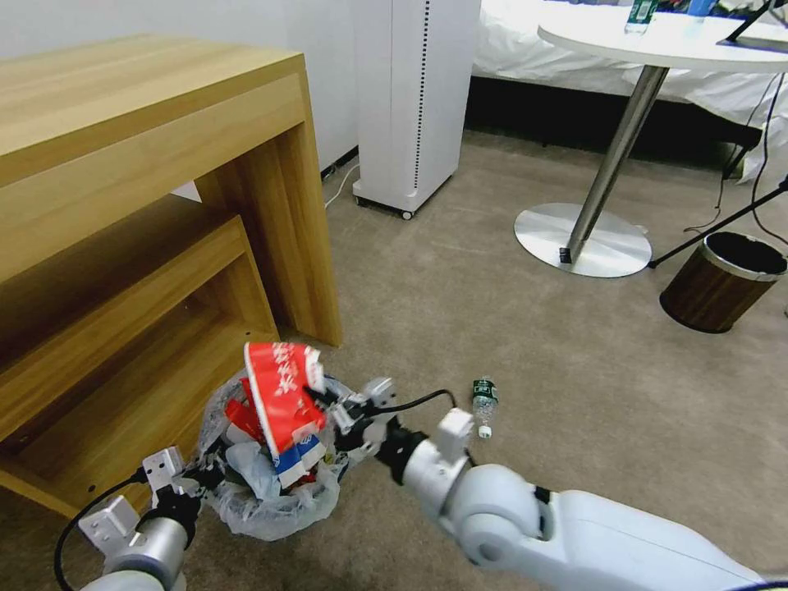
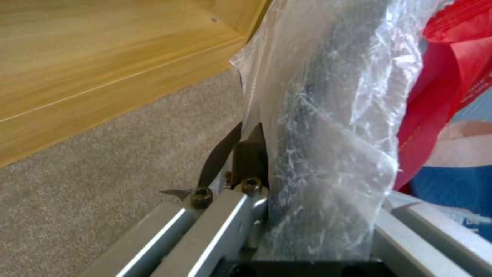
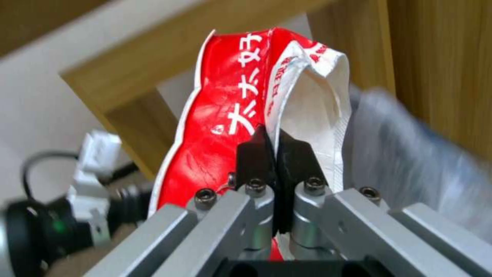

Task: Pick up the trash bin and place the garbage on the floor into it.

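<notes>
The trash bin [image 1: 267, 505], lined with a clear plastic bag, sits low at the front left beside the wooden shelf, with red and blue-white garbage inside. My left gripper [image 1: 205, 474] is shut on its rim; the left wrist view shows the bag liner [image 2: 328, 154] pinched beside one dark finger [image 2: 248, 154]. Directly over the bin, my right gripper [image 1: 327, 402] is shut on a large red wrapper [image 1: 283, 394]. In the right wrist view both black fingertips [image 3: 256, 154] clamp the edge of that wrapper [image 3: 220, 115]. A clear bottle [image 1: 484, 404] with a green label lies on the floor [image 1: 492, 312] just right of the right gripper.
A wooden desk with a lower shelf [image 1: 123, 205] stands close on the left. Farther back are a white tower unit [image 1: 414, 98], a round table's metal base [image 1: 583, 240], a brown wood-grain bin [image 1: 722, 281] and a black stand leg [image 1: 714, 226].
</notes>
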Motion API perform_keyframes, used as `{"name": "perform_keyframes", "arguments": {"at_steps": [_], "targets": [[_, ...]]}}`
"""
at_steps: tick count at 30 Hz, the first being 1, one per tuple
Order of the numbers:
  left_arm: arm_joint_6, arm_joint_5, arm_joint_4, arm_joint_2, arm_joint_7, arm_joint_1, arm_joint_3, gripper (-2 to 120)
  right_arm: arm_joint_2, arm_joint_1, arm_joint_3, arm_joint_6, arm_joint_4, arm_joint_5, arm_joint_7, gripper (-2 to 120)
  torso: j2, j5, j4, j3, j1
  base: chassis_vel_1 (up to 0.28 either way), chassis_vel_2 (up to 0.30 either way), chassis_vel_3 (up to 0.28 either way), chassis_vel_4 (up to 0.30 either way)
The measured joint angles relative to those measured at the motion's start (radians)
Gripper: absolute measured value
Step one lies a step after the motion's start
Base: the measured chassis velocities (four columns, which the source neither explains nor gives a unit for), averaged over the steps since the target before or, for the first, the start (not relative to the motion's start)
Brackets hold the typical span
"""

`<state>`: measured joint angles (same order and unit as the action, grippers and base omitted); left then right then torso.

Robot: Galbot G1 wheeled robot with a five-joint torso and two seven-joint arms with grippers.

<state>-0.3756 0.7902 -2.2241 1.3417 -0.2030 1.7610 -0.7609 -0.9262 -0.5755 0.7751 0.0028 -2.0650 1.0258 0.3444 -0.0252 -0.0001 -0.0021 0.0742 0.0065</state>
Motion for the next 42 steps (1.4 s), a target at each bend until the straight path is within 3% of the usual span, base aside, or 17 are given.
{"name": "perform_keyframes", "arguments": {"at_steps": [5,12,17,19,21,23,28,31,32,35,42], "targets": [[0.002,0.000,0.000,0.002,0.000,0.002,-0.005,0,-0.045,0.027,0.077,-0.056,0.030,0.025,0.107,0,0.000,0.0000,0.0000,0.000,0.000,0.000,0.000,0.000,0.000],[0.004,0.001,0.012,0.000,0.001,-0.001,-0.006,0,-0.090,0.028,0.090,-0.104,0.075,0.029,0.205,0,0.000,0.0001,-0.0001,0.000,0.000,0.000,0.000,0.000,0.000],[0.006,0.001,0.025,0.000,0.002,-0.010,-0.002,0,-0.099,0.028,0.082,-0.106,0.081,0.031,0.211,0,0.000,0.0001,0.0000,0.000,0.000,0.000,0.000,0.000,0.000],[0.006,0.002,0.033,0.001,0.002,-0.019,0.002,0,-0.091,0.027,0.072,-0.097,0.075,0.026,0.188,7,0.000,0.0001,0.0000,0.000,0.000,0.000,0.000,0.000,0.000],[0.006,0.002,0.033,0.001,0.002,-0.019,0.002,0,-0.091,0.027,0.072,-0.097,0.075,0.026,0.188,7,0.000,0.0001,0.0000,0.000,0.000,0.000,0.000,0.000,0.000],[0.006,0.004,0.038,-0.002,0.002,-0.027,0.003,0,-0.070,0.022,0.068,-0.074,0.062,-0.005,0.145,27,0.000,0.0001,-0.0001,0.000,0.000,0.000,0.000,0.000,0.000],[0.006,0.005,0.038,-0.003,0.002,-0.025,0.003,0,-0.060,0.016,0.067,-0.072,0.058,-0.017,0.137,44,0.000,0.0002,-0.0001,0.000,0.000,0.000,0.000,0.000,0.000],[0.006,0.004,0.039,0.000,0.002,-0.022,0.003,0,-0.053,0.010,0.061,-0.019,0.061,-0.059,0.066,59,0.000,0.0002,-0.0001,0.000,0.000,0.000,0.000,0.000,0.000],[0.006,0.004,0.039,0.000,0.002,-0.022,0.003,0,-0.053,0.010,0.061,-0.019,0.061,-0.059,0.066,59,0.000,0.0002,-0.0001,0.000,0.000,0.000,0.000,0.000,0.000],[0.006,0.000,0.040,0.006,0.003,-0.023,0.006,0,-0.051,-0.005,0.038,0.111,0.099,-0.127,-0.083,73,0.000,0.0002,0.0000,0.000,0.000,0.000,0.000,0.000,0.000],[0.006,-0.002,0.046,0.007,0.004,-0.024,0.006,0,-0.034,-0.052,-0.067,0.236,0.099,-0.177,-0.249,94,0.000,0.0002,0.0000,0.000,0.000,0.000,0.000,0.000,0.000]]}}
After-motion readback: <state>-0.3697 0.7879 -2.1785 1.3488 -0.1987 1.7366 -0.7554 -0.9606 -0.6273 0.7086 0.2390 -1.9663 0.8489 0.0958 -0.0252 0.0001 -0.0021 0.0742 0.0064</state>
